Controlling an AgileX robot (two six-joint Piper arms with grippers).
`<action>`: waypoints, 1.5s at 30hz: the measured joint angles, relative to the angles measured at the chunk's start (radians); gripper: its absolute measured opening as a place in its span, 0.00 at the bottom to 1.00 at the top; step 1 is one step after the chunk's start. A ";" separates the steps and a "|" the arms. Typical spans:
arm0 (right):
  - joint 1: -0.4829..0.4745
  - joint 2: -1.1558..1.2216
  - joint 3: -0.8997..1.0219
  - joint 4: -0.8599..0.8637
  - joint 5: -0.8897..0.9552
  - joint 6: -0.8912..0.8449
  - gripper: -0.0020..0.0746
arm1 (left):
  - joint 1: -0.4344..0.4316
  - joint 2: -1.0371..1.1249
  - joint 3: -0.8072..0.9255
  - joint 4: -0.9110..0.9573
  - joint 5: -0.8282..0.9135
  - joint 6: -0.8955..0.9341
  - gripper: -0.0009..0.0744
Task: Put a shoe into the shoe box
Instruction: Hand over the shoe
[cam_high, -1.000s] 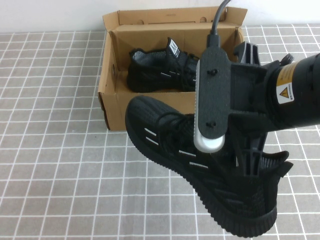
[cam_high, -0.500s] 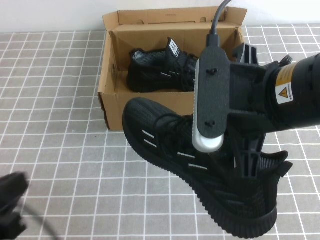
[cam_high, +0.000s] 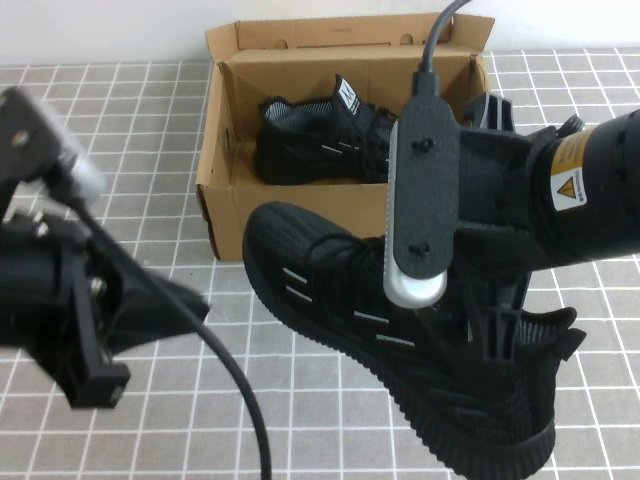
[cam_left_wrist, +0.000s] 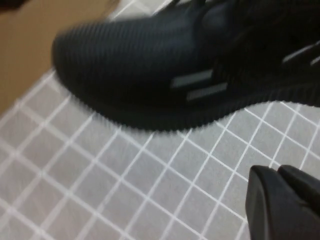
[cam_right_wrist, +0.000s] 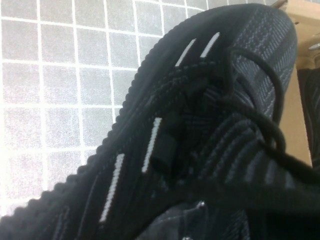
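Light looks even and soft on my high feed, no harsh shadows on the grey checked tablecloth (cam_high: 250, 400). The box (cam_high: 225, 215) is dim inside, so the second shoe (cam_high: 320, 135) in it goes murky. The left gripper (cam_high: 185, 300) sits close to the lens at the left and reads soft. The right gripper (cam_high: 490, 330), high at the right on the shoe (cam_high: 330, 290), is nearly black on black. Left wrist feed is smeared with blur. Right wrist feed is sharper, with the tablecloth blown out pale along one edge.
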 joint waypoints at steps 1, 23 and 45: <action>0.000 0.000 0.000 0.000 0.002 0.000 0.02 | -0.002 0.019 -0.023 -0.007 0.014 0.040 0.01; 0.000 0.000 0.000 0.008 0.025 0.000 0.02 | -0.084 0.334 -0.280 -0.060 0.055 0.434 0.01; 0.000 0.000 0.000 0.006 0.027 0.000 0.02 | -0.139 0.404 -0.280 -0.139 0.049 0.576 0.82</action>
